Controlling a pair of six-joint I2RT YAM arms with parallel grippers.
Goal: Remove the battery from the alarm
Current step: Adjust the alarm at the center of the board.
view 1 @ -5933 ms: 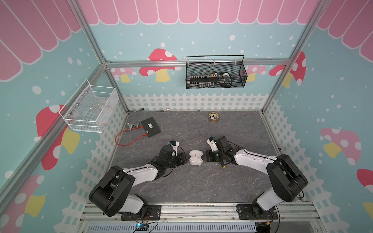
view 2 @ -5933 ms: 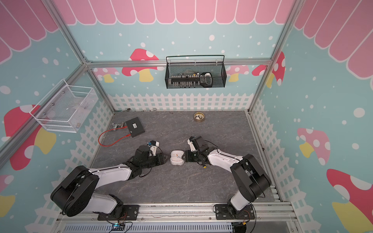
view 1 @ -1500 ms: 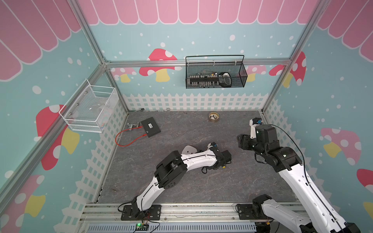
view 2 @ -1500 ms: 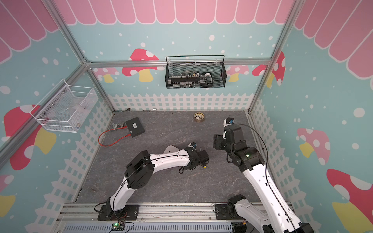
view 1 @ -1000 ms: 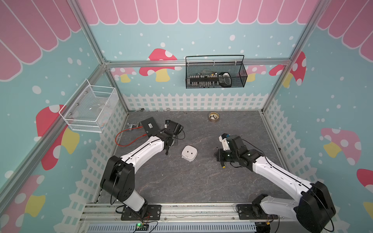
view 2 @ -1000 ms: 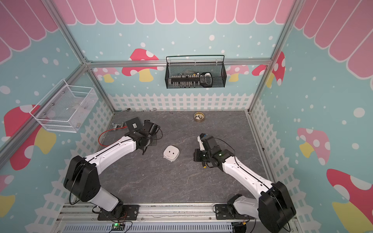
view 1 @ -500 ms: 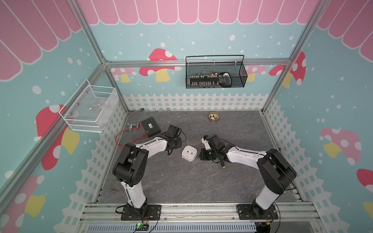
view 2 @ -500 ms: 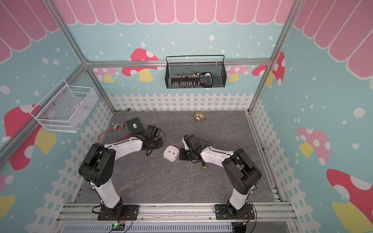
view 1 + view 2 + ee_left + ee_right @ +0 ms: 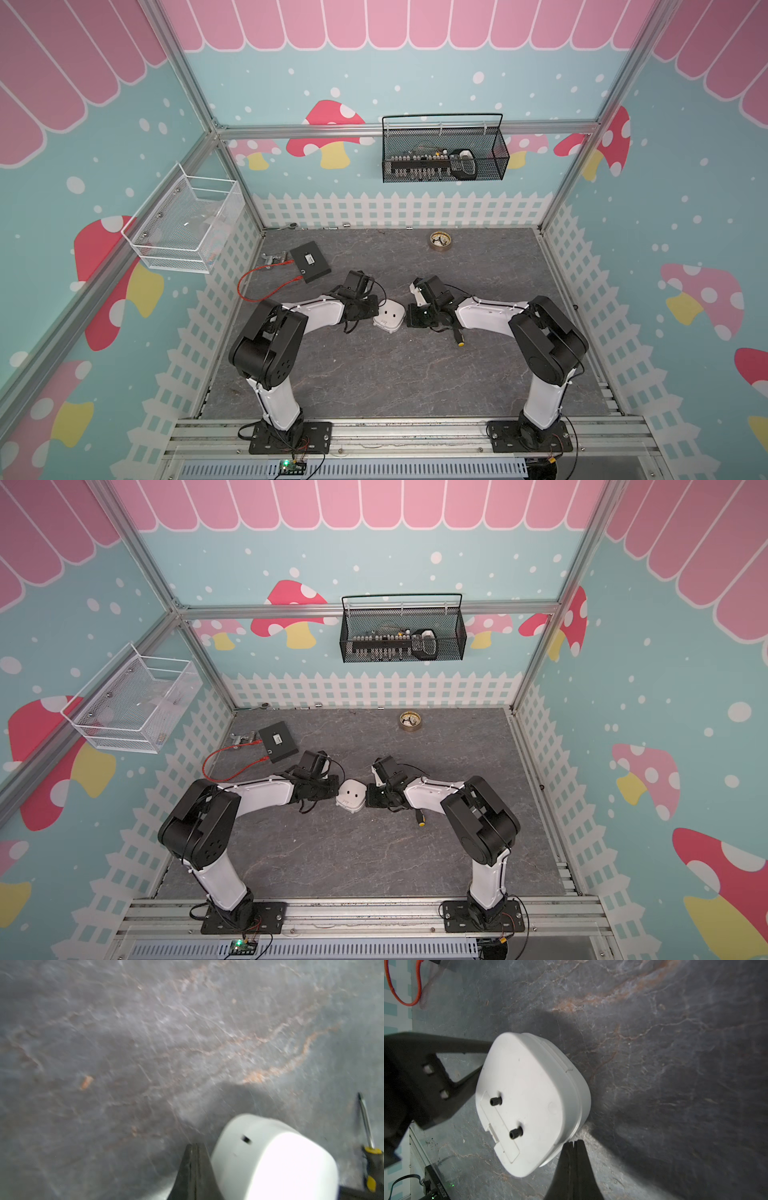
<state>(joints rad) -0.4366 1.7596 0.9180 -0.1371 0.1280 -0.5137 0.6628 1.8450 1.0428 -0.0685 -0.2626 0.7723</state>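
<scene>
In the middle of the table (image 9: 374,374) the alarm (image 9: 529,1093) lies back-up, battery hidden under its cover, between the shut, empty left gripper (image 9: 194,1149) and right gripper (image 9: 573,1147), so an uneven nudge could skid or flip it.

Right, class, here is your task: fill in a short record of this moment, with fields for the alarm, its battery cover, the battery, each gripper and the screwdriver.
alarm: white, back side up on the table, between the two grippers
battery cover: closed, set in the back, beside two black knobs
battery: not visible
left gripper: shut, tip at one edge of the alarm, holding nothing
right gripper: shut, tip at the opposite edge, holding nothing
screwdriver: lying on the table by the right gripper, not held
</scene>
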